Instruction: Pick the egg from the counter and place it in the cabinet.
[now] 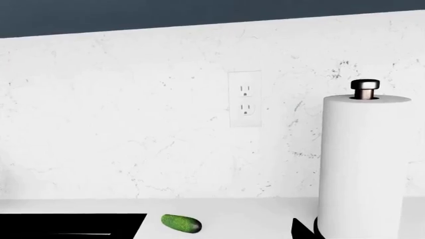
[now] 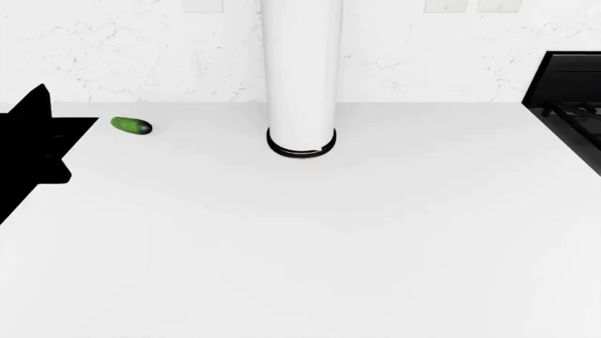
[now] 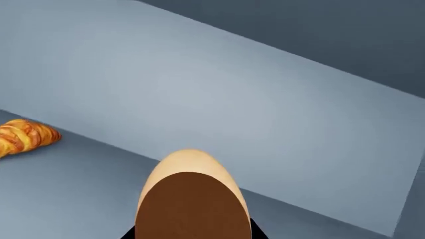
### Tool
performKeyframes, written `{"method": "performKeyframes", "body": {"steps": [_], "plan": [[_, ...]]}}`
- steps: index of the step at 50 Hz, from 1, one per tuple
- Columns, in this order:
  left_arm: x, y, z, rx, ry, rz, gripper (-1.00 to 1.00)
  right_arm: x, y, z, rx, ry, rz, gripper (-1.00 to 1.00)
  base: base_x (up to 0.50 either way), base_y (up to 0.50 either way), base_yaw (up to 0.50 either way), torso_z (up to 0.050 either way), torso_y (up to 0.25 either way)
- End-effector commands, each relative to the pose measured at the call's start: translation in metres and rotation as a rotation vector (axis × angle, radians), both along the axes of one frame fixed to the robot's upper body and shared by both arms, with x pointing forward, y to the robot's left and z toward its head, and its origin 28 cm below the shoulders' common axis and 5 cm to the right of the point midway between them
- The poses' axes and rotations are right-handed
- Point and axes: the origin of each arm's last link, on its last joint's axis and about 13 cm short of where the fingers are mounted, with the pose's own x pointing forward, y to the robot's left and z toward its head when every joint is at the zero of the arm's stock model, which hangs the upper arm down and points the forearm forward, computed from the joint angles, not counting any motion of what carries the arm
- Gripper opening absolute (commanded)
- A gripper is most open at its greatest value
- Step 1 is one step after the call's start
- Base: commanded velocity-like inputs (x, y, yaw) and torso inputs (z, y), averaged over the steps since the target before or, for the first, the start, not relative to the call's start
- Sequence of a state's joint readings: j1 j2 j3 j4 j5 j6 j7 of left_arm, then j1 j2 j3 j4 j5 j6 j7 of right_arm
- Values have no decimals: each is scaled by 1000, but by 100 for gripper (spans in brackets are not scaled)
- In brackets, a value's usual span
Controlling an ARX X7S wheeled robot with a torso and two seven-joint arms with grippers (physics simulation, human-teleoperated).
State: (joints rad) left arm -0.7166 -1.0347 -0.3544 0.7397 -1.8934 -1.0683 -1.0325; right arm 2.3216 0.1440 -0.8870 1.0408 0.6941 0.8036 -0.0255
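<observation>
The tan-brown egg [image 3: 191, 199] fills the lower middle of the right wrist view. My right gripper [image 3: 192, 235] is shut on it, and only black slivers of its fingers [image 3: 260, 233] show on either side. The egg hangs inside the blue-grey cabinet [image 3: 219, 109], just above its shelf floor [image 3: 86, 179]. The white counter [image 2: 310, 232] spreads across the head view with no egg on it. My left arm is a black shape [image 2: 33, 148] at the counter's left edge. Its fingers cannot be made out there, and only a black tip of one shows at the bottom of the left wrist view.
A croissant [image 3: 23, 137] lies on the cabinet shelf beside the egg. On the counter a tall paper towel roll [image 2: 300, 77] stands at the back, and a green cucumber [image 2: 131, 126] lies to its left. The black stove [image 2: 573, 98] is at the right. A wall socket [image 1: 245, 99] is behind.
</observation>
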Motion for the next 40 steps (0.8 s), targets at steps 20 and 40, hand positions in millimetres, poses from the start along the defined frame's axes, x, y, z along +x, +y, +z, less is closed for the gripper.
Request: {"method": "performKeyframes", "body": {"steps": [20,40], "plan": [[1,-1,1,-2,-4,3,100,35,-6,-86,-16,429,45,-100,1,0,-1,0,0],[3,0,0,-6,-5,7,100,40,-7,-99,-48,455,44,100,2,0,0,0,0]]}}
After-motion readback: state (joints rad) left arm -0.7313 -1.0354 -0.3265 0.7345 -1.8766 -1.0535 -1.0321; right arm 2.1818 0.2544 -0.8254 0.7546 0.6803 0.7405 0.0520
